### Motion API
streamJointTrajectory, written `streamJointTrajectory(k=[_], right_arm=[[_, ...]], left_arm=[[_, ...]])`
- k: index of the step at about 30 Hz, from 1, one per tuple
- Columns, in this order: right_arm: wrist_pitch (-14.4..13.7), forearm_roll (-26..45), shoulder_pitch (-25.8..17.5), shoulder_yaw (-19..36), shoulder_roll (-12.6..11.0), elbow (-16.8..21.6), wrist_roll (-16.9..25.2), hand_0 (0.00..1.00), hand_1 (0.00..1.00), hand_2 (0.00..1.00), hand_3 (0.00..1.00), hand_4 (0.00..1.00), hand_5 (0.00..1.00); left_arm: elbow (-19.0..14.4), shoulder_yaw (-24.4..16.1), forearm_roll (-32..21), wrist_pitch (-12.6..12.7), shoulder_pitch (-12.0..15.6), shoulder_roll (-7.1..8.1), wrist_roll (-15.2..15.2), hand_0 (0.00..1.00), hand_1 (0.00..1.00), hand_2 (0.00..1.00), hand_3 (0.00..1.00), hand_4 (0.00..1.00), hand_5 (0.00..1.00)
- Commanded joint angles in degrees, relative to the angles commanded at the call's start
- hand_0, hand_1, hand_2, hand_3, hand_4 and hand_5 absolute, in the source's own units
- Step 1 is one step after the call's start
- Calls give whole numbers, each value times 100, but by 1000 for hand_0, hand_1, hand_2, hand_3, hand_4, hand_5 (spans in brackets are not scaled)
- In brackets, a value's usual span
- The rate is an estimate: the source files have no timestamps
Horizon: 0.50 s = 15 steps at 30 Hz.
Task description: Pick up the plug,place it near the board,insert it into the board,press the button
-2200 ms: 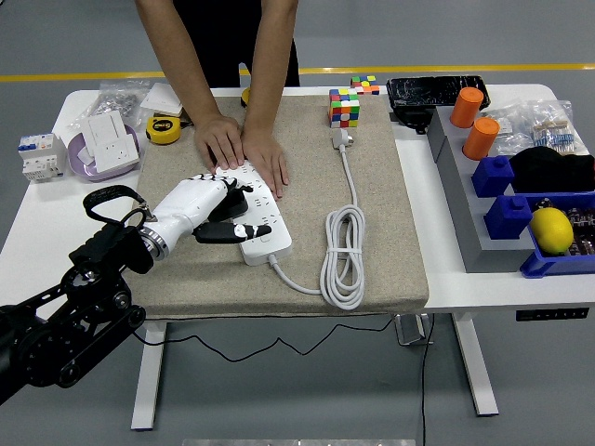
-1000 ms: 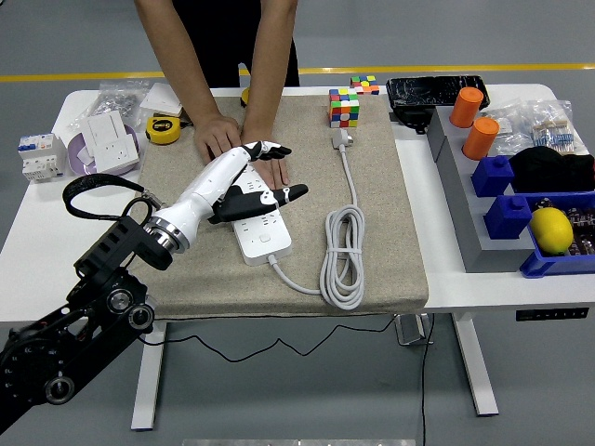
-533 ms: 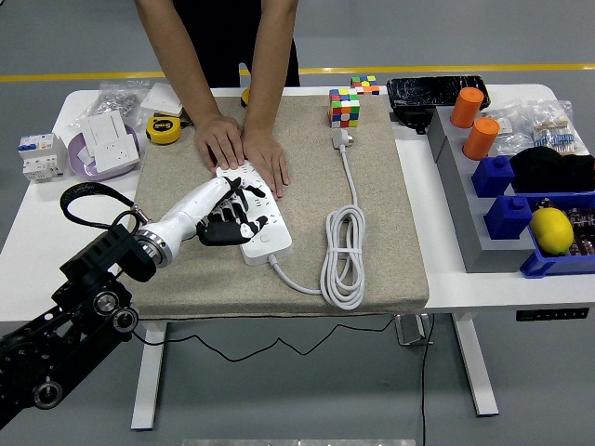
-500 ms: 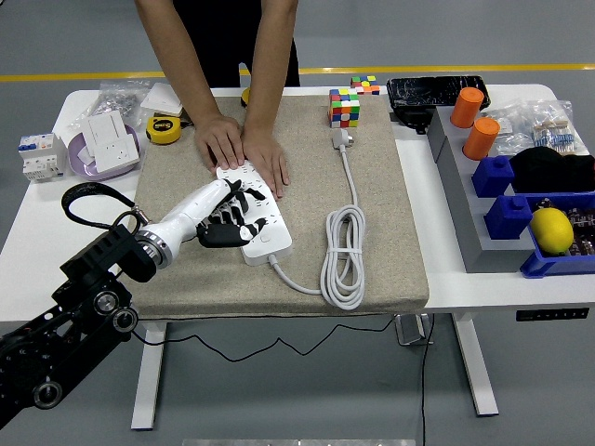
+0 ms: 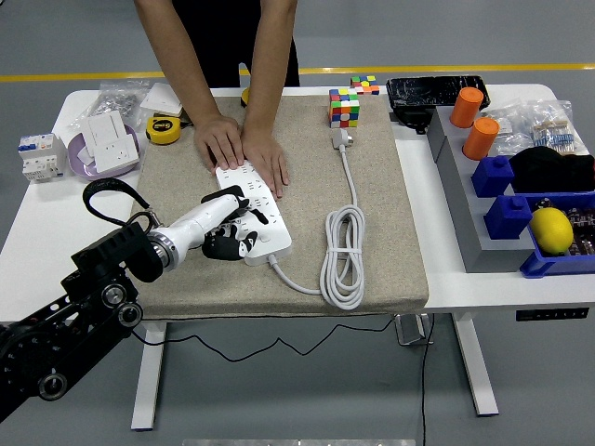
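Note:
A white power strip (image 5: 257, 212) lies on the tan mat (image 5: 381, 204), left of centre. My left hand (image 5: 231, 233) reaches in from the lower left. Its black fingers are curled down onto the strip's near end. A dark lump shows under the palm; I cannot tell whether it is a plug. The strip's cable runs right into a coil (image 5: 342, 253) and ends in a white plug (image 5: 342, 139) lying loose near the cubes. A person at the far side presses both hands (image 5: 244, 147) flat on the strip's far end. My right arm is not in view.
Colourful cubes (image 5: 344, 107) stand at the mat's far edge. A tape measure (image 5: 164, 129), a wall socket (image 5: 110, 144) and a breaker (image 5: 40, 155) lie at the far left. Grey and blue bins (image 5: 502, 200) with orange cups (image 5: 474, 121) and a lemon (image 5: 551, 229) fill the right side.
My left hand was raised over the strip's middle a second ago. It has dropped and pulled back toward me to the strip's near end, fingers curling. The person's hands have stayed put.

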Motion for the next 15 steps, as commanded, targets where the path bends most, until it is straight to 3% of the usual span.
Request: streamJointTrajectory(k=[15], right_arm=[[-3,22,24,-6,-9,0,13,803,722,714,701,998,817]], left_arm=[[471,177,439,-101,-98,-11,144,131,25,144,705,545,2]])
